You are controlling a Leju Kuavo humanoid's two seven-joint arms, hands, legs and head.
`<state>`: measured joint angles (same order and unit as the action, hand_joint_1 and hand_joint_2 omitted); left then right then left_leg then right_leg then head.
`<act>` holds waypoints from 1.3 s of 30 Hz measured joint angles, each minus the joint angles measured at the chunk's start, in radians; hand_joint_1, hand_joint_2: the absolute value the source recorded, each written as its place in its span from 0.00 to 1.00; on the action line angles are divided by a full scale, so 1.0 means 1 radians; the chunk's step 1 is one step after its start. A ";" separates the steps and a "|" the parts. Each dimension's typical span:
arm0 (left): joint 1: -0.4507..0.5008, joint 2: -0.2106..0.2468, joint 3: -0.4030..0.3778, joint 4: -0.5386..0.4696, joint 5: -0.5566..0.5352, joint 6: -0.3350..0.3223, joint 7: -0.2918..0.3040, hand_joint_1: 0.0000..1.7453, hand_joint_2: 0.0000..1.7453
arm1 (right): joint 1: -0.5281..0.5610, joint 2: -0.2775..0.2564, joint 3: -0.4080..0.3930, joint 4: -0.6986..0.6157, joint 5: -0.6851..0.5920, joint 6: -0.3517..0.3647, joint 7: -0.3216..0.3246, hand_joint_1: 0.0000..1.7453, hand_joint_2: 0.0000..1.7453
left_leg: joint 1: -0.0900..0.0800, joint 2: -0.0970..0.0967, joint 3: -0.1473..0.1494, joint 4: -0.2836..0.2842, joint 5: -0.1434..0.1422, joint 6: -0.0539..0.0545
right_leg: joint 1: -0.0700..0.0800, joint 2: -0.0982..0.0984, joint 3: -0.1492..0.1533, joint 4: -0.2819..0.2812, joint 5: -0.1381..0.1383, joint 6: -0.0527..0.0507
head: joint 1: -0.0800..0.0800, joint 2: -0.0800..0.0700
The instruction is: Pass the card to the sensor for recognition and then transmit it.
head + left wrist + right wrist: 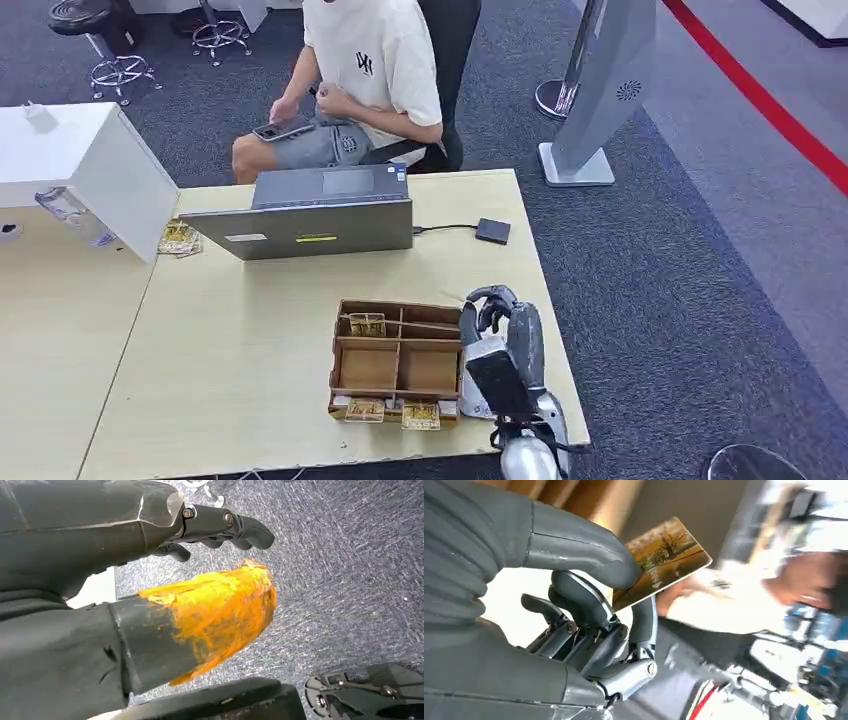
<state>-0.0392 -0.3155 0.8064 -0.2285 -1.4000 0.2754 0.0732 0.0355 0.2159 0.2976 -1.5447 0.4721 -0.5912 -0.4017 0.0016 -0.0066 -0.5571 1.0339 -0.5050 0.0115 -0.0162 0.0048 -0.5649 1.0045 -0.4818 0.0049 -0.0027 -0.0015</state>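
The right hand (574, 625) pinches the card (664, 560) thinly (left hand (210, 525) open, empty), so it may slip before the sensor (492, 231) at 12 o'clock.

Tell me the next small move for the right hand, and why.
Probably carry it toward the small black sensor to the right of the laptop. The right hand already pinches a card, lifted beside the wooden tray, well short of the sensor.

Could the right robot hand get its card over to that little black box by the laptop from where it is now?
Probably yes. The right robot hand holds the card beside the wooden tray, and bare table lies between it and the black box.
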 joint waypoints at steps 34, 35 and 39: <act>-0.059 -0.009 -0.099 0.000 -0.113 -0.048 0.127 0.00 0.00 | -0.537 0.073 0.098 0.324 0.762 -0.098 0.151 1.00 1.00 | 0.000 0.000 0.001 0.000 0.002 0.001 | 0.000 0.001 0.000 0.001 0.002 0.000 | 0.000 0.000; -0.063 -0.009 -0.106 0.000 -0.117 -0.055 0.133 0.00 0.00 | -0.553 0.082 0.092 0.344 0.795 -0.098 0.159 1.00 1.00 | 0.000 0.001 0.001 0.000 0.002 0.001 | 0.000 0.001 0.000 0.001 0.002 0.000 | 0.000 0.000; -0.080 -0.009 -0.127 0.000 -0.126 -0.073 0.149 0.00 0.00 | -0.608 0.108 0.072 0.414 0.891 -0.098 0.196 1.00 1.00 | 0.000 0.000 0.001 0.000 0.002 0.001 | 0.000 0.001 0.000 0.001 0.002 0.000 | 0.000 0.000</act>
<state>-0.1197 -0.3246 0.6798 -0.2285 -1.5263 0.2022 0.2224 -0.5723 0.3243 0.3696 -1.1306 1.3631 -0.6897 -0.2056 0.0018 -0.0063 -0.5566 1.0340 -0.5026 0.0122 -0.0160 0.0055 -0.5645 1.0051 -0.4796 0.0046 -0.0027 -0.0015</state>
